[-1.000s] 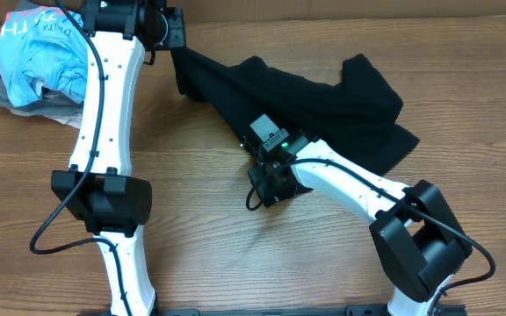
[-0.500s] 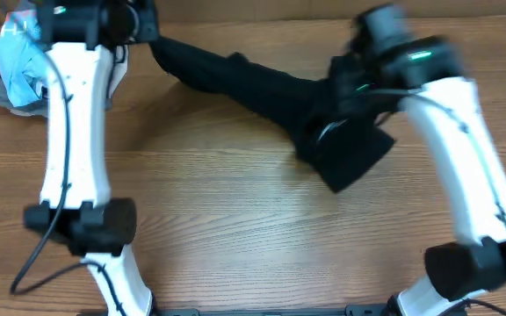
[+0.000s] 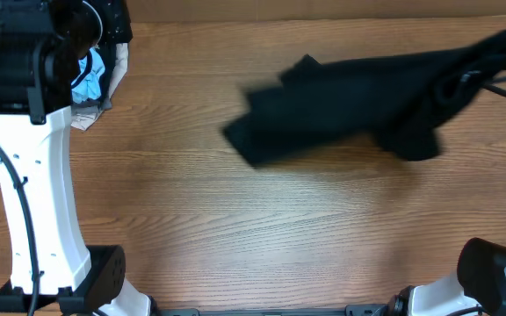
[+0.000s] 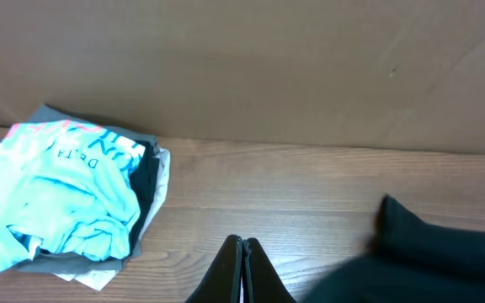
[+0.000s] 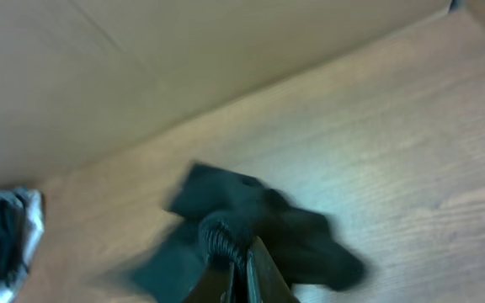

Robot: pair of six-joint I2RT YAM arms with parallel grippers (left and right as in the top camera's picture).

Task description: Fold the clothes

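The black garment [image 3: 341, 105] hangs stretched and blurred from the table's middle to the far right edge. My right gripper [image 5: 241, 261] is shut on a ribbed edge of it, and the rest of the cloth [image 5: 301, 236] trails below over the wood. My left gripper [image 4: 243, 252] is shut and empty, above bare wood at the far left. The garment's near end [image 4: 445, 261] lies to its right, apart from it. No white tag shows.
A pile with a light blue printed shirt [image 4: 57, 194] over grey garments sits at the far left back corner, partly hidden under my left arm in the overhead view [image 3: 90, 75]. A brown cardboard wall [image 4: 310, 67] runs along the table's back edge.
My right gripper has swung the black garment up and far to the right. My left gripper has let go of it and moved left, toward the pile.
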